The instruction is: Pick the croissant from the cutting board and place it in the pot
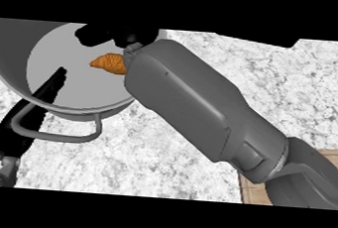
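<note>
Inside round grey pot point(11, 60), ridged croissant point(109, 63).

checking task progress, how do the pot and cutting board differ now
The pot is grey and round, upper left; the cutting board is brown wood, lower right. The croissant shows inside the pot's rim, not on the cutting board. The right forearm hides much of the cutting board, little of the pot. Both sit on the counter.
</note>
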You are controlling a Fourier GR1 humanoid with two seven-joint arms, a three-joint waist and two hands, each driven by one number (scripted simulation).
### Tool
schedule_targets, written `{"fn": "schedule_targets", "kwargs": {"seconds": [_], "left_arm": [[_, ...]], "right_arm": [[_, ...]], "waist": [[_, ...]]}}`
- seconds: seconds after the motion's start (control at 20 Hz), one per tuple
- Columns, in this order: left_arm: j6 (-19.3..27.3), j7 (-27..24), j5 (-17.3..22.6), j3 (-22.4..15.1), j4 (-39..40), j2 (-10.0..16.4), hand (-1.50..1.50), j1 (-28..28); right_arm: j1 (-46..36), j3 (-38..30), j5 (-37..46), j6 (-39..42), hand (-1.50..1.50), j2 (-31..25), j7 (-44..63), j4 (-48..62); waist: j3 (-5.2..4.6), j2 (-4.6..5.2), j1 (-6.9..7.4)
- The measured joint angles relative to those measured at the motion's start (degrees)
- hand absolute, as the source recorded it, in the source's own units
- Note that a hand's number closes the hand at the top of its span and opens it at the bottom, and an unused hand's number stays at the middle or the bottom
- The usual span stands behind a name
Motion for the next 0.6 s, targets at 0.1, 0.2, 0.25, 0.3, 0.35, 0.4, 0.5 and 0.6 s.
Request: {"fn": "schedule_targets", "kwargs": {"seconds": [0.1,0.2,0.25,0.3,0.35,0.4,0.5,0.6], "left_arm": [[0.11,-0.13,-0.13,-0.08,0.03,-0.17,0.00,0.00],[0.47,0.16,-0.26,0.04,0.02,-0.26,0.00,-0.07],[0.32,-0.11,-0.20,0.14,0.16,-0.24,0.00,0.02],[0.35,-0.21,-0.24,0.22,0.34,-0.27,0.00,0.04],[0.28,-0.54,-0.24,0.29,0.47,-0.30,0.00,0.23],[0.42,-0.88,-0.33,0.40,0.54,-0.38,0.00,0.59],[0.38,-0.57,-0.19,0.79,0.62,-0.14,0.00,0.82],[0.44,-1.36,-0.23,1.14,0.97,-0.30,0.00,1.48]], "right_arm": [[0.25,-1.70,-1.65,-3.63,-1.50,-0.03,-3.32,-1.50],[0.58,-3.89,-3.69,-6.81,-1.50,-0.09,-6.66,-3.34],[0.96,-4.88,-4.88,-8.02,-1.50,-0.11,-8.30,-4.29],[1.15,-5.64,-6.19,-8.92,-1.50,-0.14,-9.60,-5.23],[1.72,-6.41,-7.63,-9.64,-1.50,-0.16,-11.02,-6.11],[2.27,-7.28,-9.30,-9.92,-1.50,-0.14,-12.32,-7.07],[3.44,-8.39,-12.68,-9.94,-1.50,-0.09,-15.06,-8.56],[4.85,-8.80,-16.17,-9.56,-1.50,-0.05,-17.70,-10.03]], "waist": [[0.05,0.04,0.11],[0.14,0.03,-0.04],[0.15,0.02,-0.11],[0.17,-0.06,-0.21],[0.17,-0.14,-0.30],[0.19,-0.26,-0.53],[0.19,-0.51,-1.06],[0.24,-0.77,-1.55]]}}
